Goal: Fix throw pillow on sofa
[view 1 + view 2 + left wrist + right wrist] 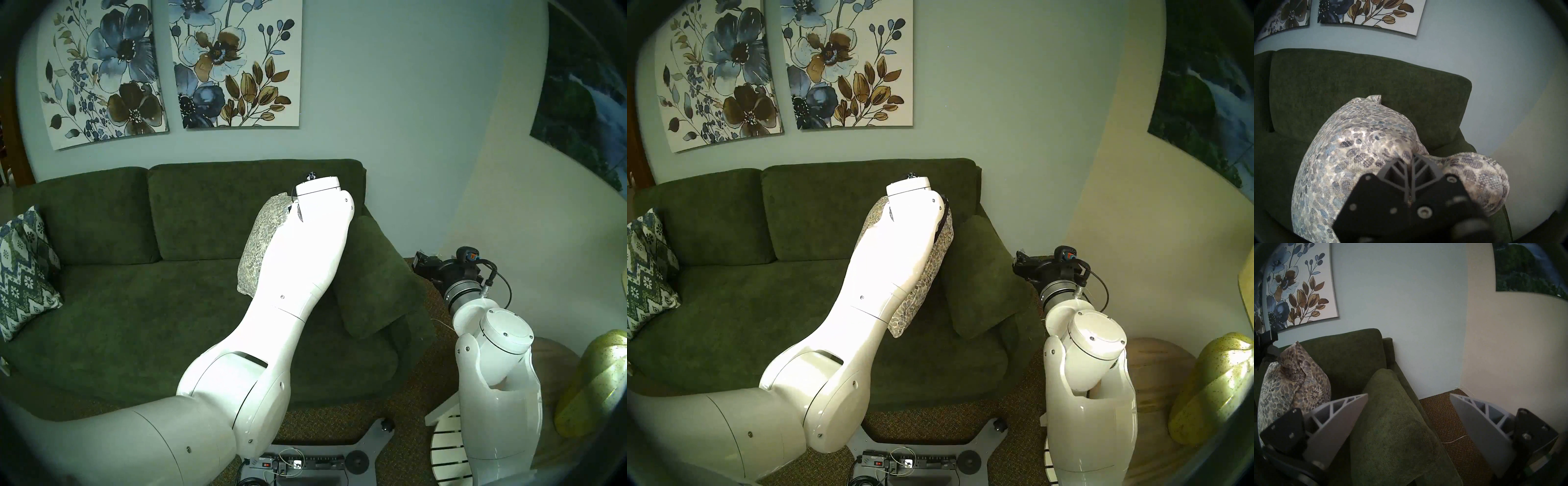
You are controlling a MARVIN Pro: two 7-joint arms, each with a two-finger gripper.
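Observation:
The throw pillow (258, 244), cream and grey with a pebble print, stands on edge over the right seat of the dark green sofa (135, 305), in front of the right back cushion. My left arm hides much of it in the head views. In the left wrist view my left gripper (1412, 157) is shut on a fold of the pillow's (1349, 152) upper edge. I cannot tell whether its lower corner rests on the seat. My right gripper (1408, 394) is open and empty beside the sofa's right arm, apart from the pillow (1288, 387).
A plain dark green cushion (373, 278) leans on the sofa's right arm, just right of the throw pillow. A zigzag-and-flower pillow (23, 268) sits at the sofa's left end. A round wooden table (556, 359) and a yellow-green object (593, 380) stand at the right.

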